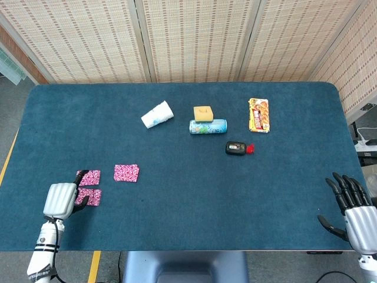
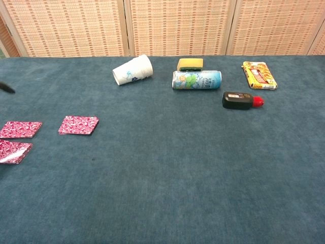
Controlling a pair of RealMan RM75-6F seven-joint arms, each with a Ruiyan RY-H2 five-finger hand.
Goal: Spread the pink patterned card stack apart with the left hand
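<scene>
Near the table's left edge, the left hand [image 1: 60,199] hovers released beside three separated pink cards [image 1: 88,177].

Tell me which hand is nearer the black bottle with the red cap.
Right. The right hand sits at the table's near right corner, closer to the bottle. The left hand is at the near left edge beside the pink cards, farther off.

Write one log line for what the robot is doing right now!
left hand: open, beside pink cards | cards: three spots, apart | right hand: open, idle
</scene>
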